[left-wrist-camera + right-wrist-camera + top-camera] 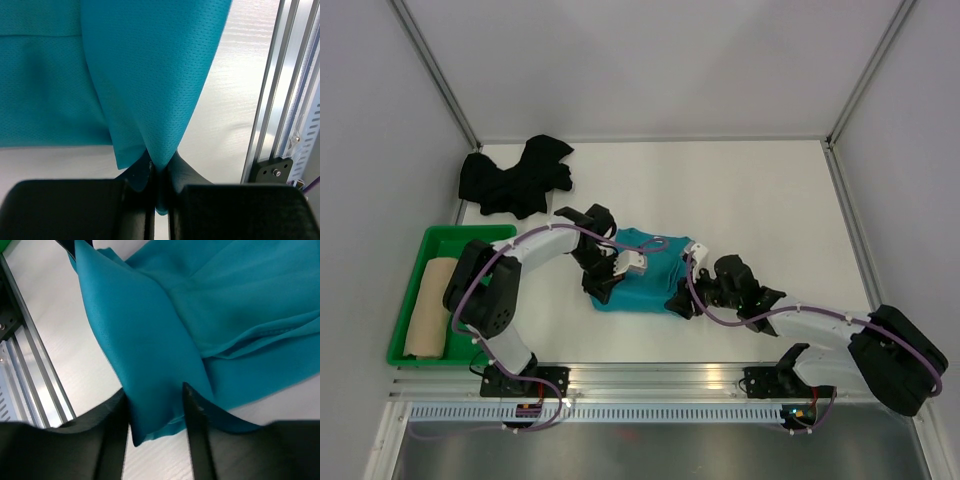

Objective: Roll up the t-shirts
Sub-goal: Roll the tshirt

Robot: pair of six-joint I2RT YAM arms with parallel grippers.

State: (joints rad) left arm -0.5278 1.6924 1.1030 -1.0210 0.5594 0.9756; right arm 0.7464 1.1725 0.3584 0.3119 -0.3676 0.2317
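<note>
Top external: teal t-shirt [655, 287], white table [750, 200], walls [650, 60]

Bright, even light fell from above on the white tabletop [740, 190], leaving only faint, soft shadows under the arms. The crumpled black fabric t-shirt [515, 178] near the far left corner read as a dark mass with little fold detail. In the left wrist view the mesh of the teal fabric t-shirt [150, 75] was crisp, while the left end effector [160, 170] sat dark and blurred. The right wrist view was softer, with the right end effector [155, 392] out of focus.
</note>
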